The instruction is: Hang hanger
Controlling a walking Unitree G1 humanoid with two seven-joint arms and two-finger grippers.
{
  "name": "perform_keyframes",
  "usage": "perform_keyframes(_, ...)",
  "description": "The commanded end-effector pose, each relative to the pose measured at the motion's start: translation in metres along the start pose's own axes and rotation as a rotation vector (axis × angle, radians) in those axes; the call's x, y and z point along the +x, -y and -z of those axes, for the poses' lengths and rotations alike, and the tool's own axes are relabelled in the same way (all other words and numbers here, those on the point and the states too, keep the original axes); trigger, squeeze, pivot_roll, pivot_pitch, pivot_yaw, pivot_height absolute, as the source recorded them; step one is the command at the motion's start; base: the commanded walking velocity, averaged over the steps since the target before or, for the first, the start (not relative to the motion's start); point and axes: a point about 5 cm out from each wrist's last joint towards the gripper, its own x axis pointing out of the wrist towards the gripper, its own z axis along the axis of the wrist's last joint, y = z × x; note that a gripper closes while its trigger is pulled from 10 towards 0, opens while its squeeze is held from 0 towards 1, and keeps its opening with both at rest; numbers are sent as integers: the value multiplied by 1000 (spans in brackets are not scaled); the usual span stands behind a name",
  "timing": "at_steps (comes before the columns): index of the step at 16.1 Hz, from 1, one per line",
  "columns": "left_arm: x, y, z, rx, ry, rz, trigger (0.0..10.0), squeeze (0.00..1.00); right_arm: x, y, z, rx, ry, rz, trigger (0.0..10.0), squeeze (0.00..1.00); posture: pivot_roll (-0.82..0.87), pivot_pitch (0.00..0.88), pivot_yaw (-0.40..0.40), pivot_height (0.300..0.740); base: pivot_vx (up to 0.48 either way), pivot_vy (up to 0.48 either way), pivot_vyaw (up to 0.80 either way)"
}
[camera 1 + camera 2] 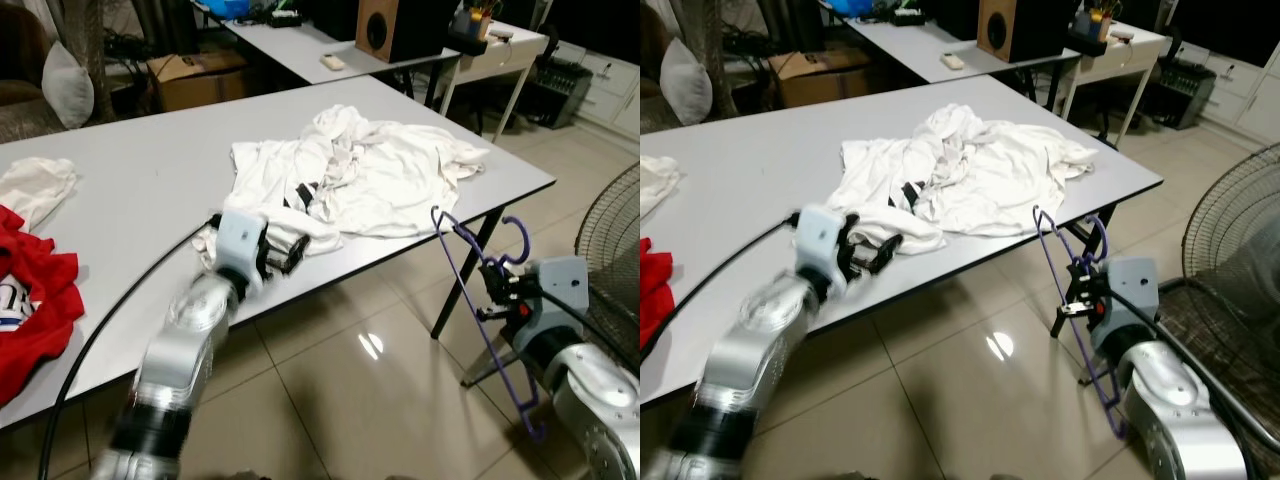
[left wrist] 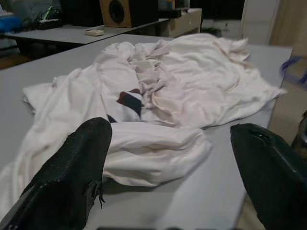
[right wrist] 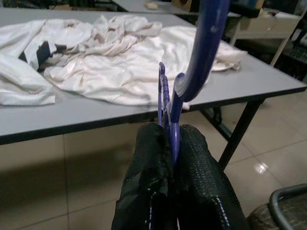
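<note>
A crumpled white shirt (image 1: pixel 360 170) lies on the grey table (image 1: pixel 150 170), its near fold toward the front edge. My left gripper (image 1: pixel 283 252) is open, its fingers (image 2: pixel 72 172) spread just before that fold (image 2: pixel 153 153). Off the table's right corner, above the floor, my right gripper (image 1: pixel 497 290) is shut on a purple hanger (image 1: pixel 470 270) near its neck, with the hook (image 3: pixel 201 52) rising above the fingertips (image 3: pixel 158 191). The hanger's frame runs down past my right arm toward the floor.
Red clothing (image 1: pixel 25 300) and a white cloth (image 1: pixel 35 185) lie at the table's left end. A standing fan (image 1: pixel 610 250) is at the right. Behind are a second table with a speaker (image 1: pixel 385 30), a cardboard box (image 1: pixel 195 75) and a white desk (image 1: pixel 500 55).
</note>
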Motion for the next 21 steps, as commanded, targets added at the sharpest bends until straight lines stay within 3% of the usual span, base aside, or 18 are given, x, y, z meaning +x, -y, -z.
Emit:
perform_keyframes(1,8,-8,3,36,-26,-39,10000,604,0,6,-3,-14,15,17,10000,0,-191,0,-15,740,0,0,0)
perform_keyframes(2,15,-15,2,64,-27,-65,10000,0,-1,8,-2,-23,11,21,10000,0,-198,0,-14,740,0,0,0)
perform_keyframes(5,27,-27,12,155,-133,-58,10000,0,-5,7,3,-50,-10,15,10000,0,-226,0,-1,740,0,0,0)
perform_keyframes(6,29,-35,14,144,-146,-101,4471,0,-6,6,3,-51,-8,14,10000,0,-233,0,4,740,0,0,0)
perform_keyframes(7,31,-44,13,135,-144,-162,0,0,-7,5,3,-48,-7,17,10000,0,-239,1,8,740,0,0,0)
perform_keyframes(8,32,-47,7,109,-98,-184,0,0,-9,4,2,-47,-3,18,10000,0,-245,5,14,740,0,0,0)
perform_keyframes(9,33,-40,-1,-5,9,-128,3490,0,-11,2,1,-28,14,27,10000,0,-247,8,22,740,0,0,0)
perform_keyframes(10,28,-29,-5,-196,106,-61,10000,0,-13,2,-4,-9,48,56,10000,0,-249,9,25,740,0,0,0)
perform_keyframes(11,22,-25,-5,-236,137,-46,10000,0,-14,1,-7,-10,66,69,10000,0,-249,9,25,740,0,0,0)
perform_keyframes(13,-6,-7,6,-221,178,-38,10000,0,-12,-6,-25,-38,148,101,10000,0,-241,25,5,740,0,0,0)
perform_keyframes(15,-21,2,12,-196,168,-57,10000,0,-6,-16,-34,-69,167,55,10000,0,-228,28,-21,740,0,0,0)
perform_keyframes(17,-27,5,12,-189,166,-96,10000,0,1,-21,-35,-69,161,10,10000,0,-205,28,-53,740,0,-180,800)
perform_keyframes(19,-33,4,5,-108,160,-131,10000,0,7,-21,-31,-37,147,3,10000,0,-171,31,-68,740,0,-394,400)
perform_keyframes(21,-38,6,-2,-109,158,-131,10000,0,10,-21,-23,-75,123,3,10000,0,-141,40,-68,740,0,0,0)
